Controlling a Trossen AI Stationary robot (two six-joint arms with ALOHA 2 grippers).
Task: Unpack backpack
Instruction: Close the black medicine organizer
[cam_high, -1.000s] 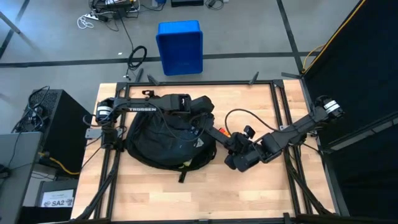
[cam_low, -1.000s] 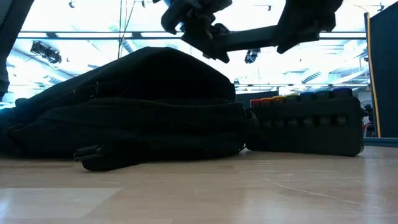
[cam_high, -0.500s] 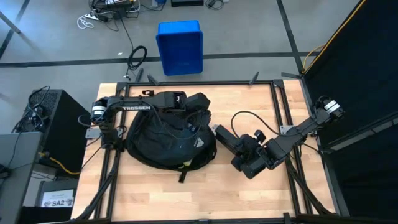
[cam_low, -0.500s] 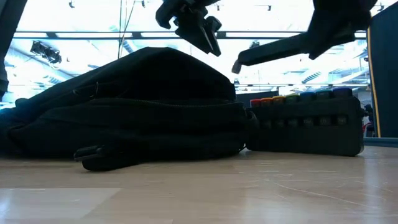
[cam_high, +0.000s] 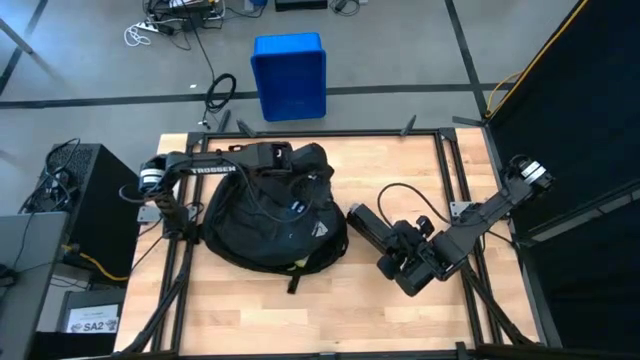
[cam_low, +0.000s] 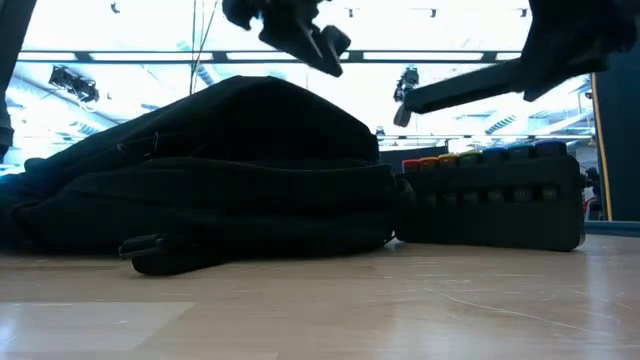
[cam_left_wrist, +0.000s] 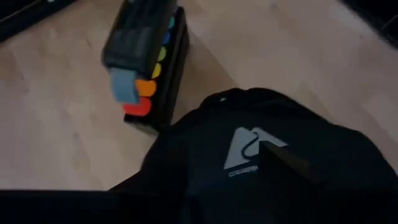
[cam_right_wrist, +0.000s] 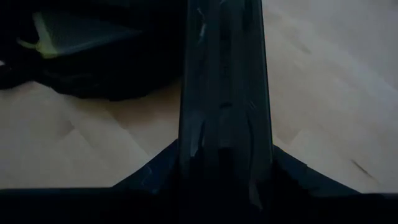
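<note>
The black backpack (cam_high: 265, 230) lies flat on the wooden table, its pale triangular logo (cam_left_wrist: 249, 149) facing up. My left gripper (cam_high: 305, 180) hovers above the backpack's far right part (cam_low: 300, 110). Right of the backpack, a dark marker case (cam_low: 490, 200) with coloured caps stands on the table. Above that case my right gripper (cam_high: 397, 252) is shut on a long flat dark bar (cam_low: 460, 85). My right gripper pinches one end of the long flat bar (cam_right_wrist: 224, 155) between its two fingers. The bar runs straight on from the fingers, along them, toward the backpack. It is lifted clear, nearly level, and its free end (cam_low: 400, 105) hangs over the marker case.
A blue plastic bin (cam_high: 290, 75) stands on the floor beyond the table's far edge. Black frame rails (cam_high: 445, 160) run along the table's sides. Bare wood (cam_high: 300, 315) lies between the backpack and the near edge. A strap end (cam_low: 160, 255) sticks out on the near side.
My right gripper has drawn back toward the table's right and near edges, rolling as it went, and has carried the long bar away from the backpack. My left gripper has shifted toward the table's left and far edges above the backpack. The backpack and case have stayed put.
</note>
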